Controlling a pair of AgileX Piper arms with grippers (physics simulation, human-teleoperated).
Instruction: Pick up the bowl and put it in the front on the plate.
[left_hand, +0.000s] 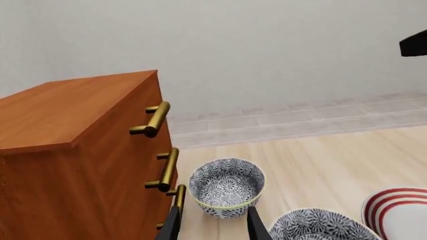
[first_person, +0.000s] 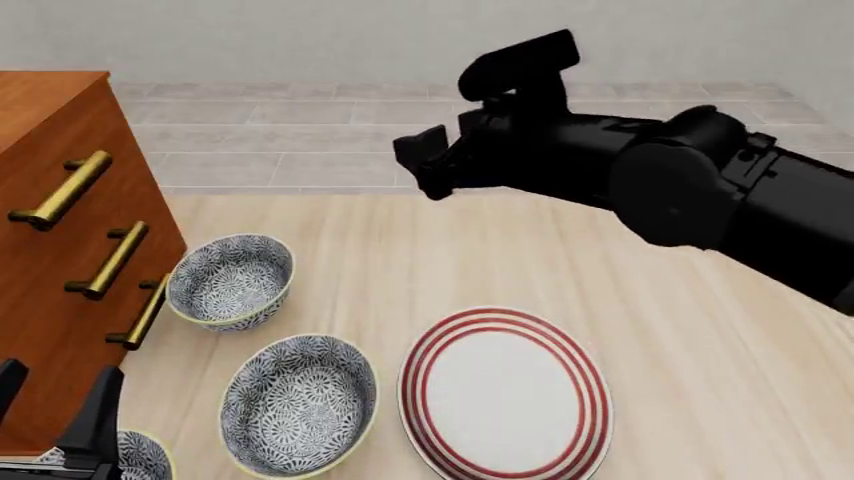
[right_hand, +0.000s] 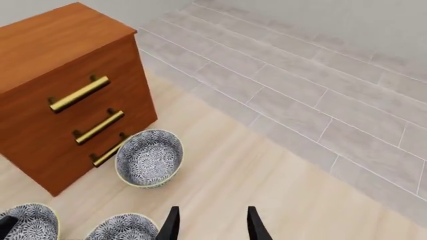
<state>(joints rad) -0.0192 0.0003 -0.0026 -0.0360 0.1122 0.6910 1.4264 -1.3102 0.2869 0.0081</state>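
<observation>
The left gripper shows two dark fingers spread apart with nothing between them; in the front view it sits low at the near left corner of the pale wooden desk, just above the nearest bowl. The right gripper is likewise released, its fingers parted and empty, held high over the far middle of the desk. The right arm is a bulky black limb reaching in from the right edge, stretched leftward well above the surface. No writing or labels can be read on anything.

Three round deep bowls with a dense blue-and-white floral pattern and thin pale-yellow rims stand in a line along the left side. The front bowl is at the near left corner, mostly cut off by the frame and partly hidden behind the left gripper. The middle bowl stands just beside the large flat white plate with red concentric rings, which lies at the near middle of the desk with nothing on it. The far bowl sits close to the brown wooden drawer cabinet, next to the lowest of its three brass bar handles. The cabinet fills the left edge. Beyond the desk's far edge lies a grey tiled floor.
</observation>
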